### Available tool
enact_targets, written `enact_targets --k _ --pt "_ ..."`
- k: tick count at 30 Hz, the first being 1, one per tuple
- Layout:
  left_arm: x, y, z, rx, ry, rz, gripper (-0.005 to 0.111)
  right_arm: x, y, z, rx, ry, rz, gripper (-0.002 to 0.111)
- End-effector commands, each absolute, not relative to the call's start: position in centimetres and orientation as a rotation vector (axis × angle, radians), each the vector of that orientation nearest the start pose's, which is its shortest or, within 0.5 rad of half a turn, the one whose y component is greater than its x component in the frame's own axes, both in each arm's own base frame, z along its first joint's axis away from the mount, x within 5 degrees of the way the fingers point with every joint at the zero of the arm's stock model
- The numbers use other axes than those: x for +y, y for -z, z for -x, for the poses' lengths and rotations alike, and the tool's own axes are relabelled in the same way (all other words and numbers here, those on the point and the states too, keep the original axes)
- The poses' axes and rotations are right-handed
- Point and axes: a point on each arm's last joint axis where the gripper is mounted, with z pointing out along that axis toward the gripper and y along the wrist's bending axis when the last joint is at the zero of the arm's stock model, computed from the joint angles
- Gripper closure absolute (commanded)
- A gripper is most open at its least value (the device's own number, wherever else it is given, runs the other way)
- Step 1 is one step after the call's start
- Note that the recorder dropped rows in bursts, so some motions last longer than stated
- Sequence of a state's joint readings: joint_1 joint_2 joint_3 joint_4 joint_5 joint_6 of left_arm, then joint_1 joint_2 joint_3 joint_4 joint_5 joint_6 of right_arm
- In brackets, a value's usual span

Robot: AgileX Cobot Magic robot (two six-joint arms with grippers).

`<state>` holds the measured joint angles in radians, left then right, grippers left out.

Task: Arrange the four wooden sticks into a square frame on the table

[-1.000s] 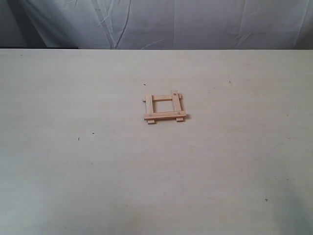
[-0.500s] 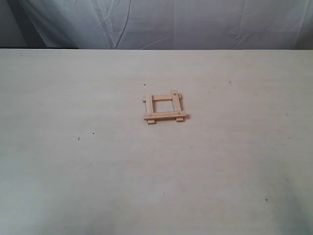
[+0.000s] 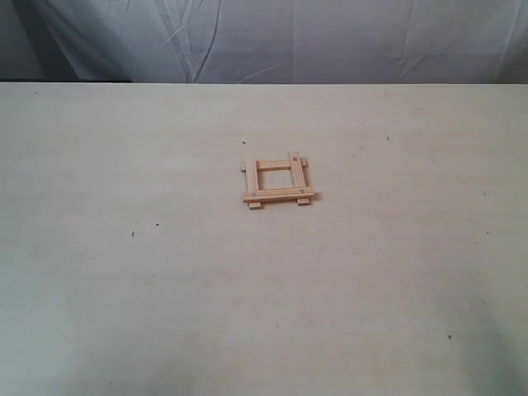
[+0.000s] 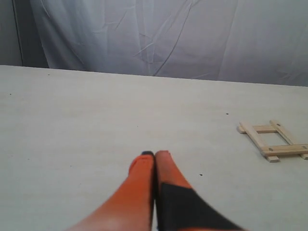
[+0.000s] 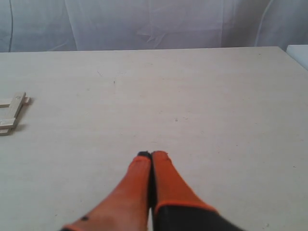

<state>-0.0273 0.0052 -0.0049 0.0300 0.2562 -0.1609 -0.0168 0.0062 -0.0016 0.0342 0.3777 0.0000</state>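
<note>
The four wooden sticks lie as a small square frame (image 3: 276,180) near the middle of the pale table (image 3: 124,289), two strips resting across the other two, ends jutting past the corners. The left wrist view has the frame (image 4: 273,141) off to one side, well away from my left gripper (image 4: 154,155). That gripper is shut with nothing between its orange fingers. My right gripper (image 5: 151,155) is also shut and empty, and only an edge of the frame (image 5: 12,113) shows in its view. Neither gripper appears in the exterior view.
A creased pale cloth backdrop (image 3: 272,37) hangs behind the table's far edge. A few tiny dark specks (image 3: 133,234) dot the tabletop. A white object (image 5: 298,54) peeks in at the table's far corner in the right wrist view.
</note>
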Motion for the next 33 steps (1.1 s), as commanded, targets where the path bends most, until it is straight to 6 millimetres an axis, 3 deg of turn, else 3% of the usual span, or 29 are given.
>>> enact_targets --k 1,33 --pt "-0.18 -19.09 -5.53 1.729 0.081 0.038 0.107 -0.01 -18.03 -5.30 1.848 -0.019 -0.044 0.108" --pt "-0.20 -19.19 -5.54 1.719 0.080 0.033 0.107 -0.01 -18.04 -5.30 1.848 -0.019 -0.044 0.108"
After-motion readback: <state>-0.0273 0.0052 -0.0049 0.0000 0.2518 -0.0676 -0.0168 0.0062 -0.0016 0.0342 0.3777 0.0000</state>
